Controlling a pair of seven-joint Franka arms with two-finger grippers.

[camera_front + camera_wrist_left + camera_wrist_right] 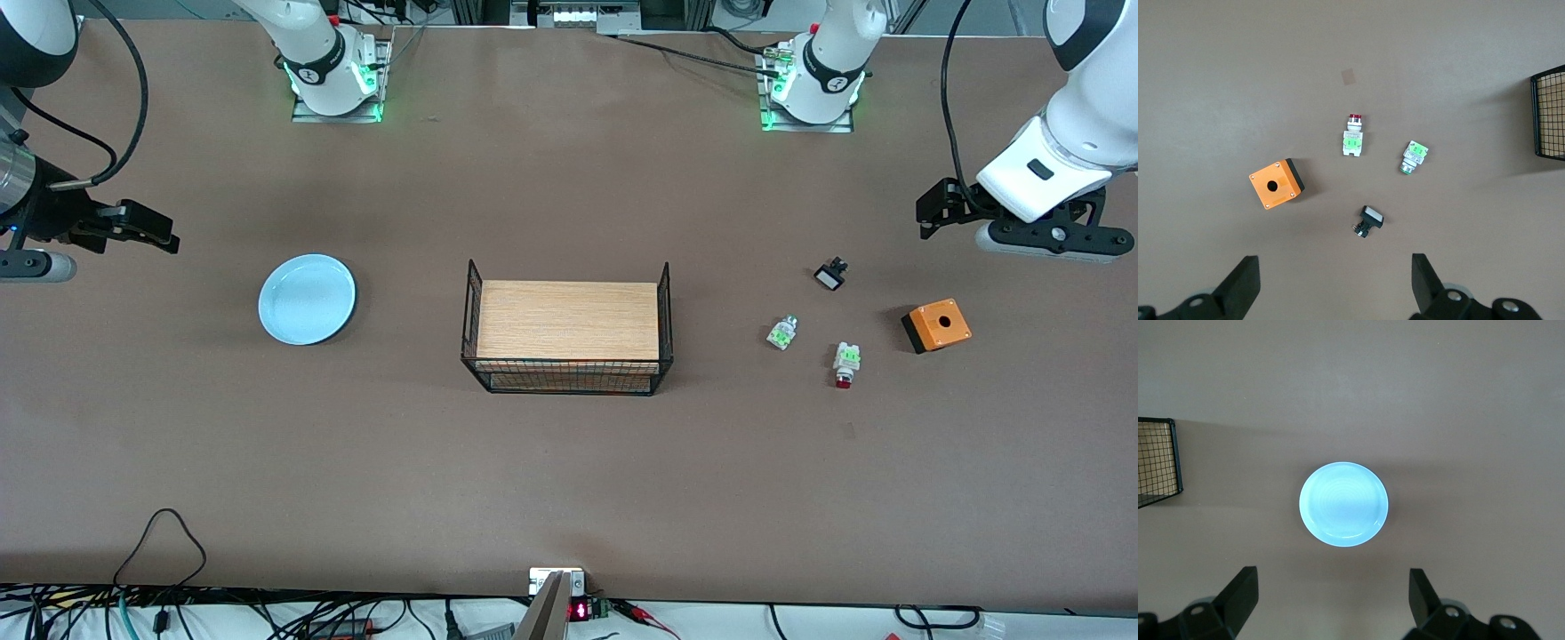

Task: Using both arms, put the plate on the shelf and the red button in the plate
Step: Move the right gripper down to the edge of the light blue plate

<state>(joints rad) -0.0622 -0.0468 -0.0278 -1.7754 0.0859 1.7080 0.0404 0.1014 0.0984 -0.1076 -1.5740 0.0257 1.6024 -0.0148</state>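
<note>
The light blue plate (307,299) lies flat on the brown table toward the right arm's end, and it also shows whole in the right wrist view (1344,504). My right gripper (156,229) hangs open over bare table beside the plate, holding nothing (1333,593). The red button (845,363), a white body with green clips and a red cap, lies on its side toward the left arm's end (1353,137). My left gripper (929,213) hovers open and empty over bare table near the small parts (1335,280).
A black wire basket (567,329) with a wooden board inside stands mid-table. Around the red button lie a white-green part without a red cap (782,332), a small black-and-white part (831,273) and an orange box with a hole (936,325).
</note>
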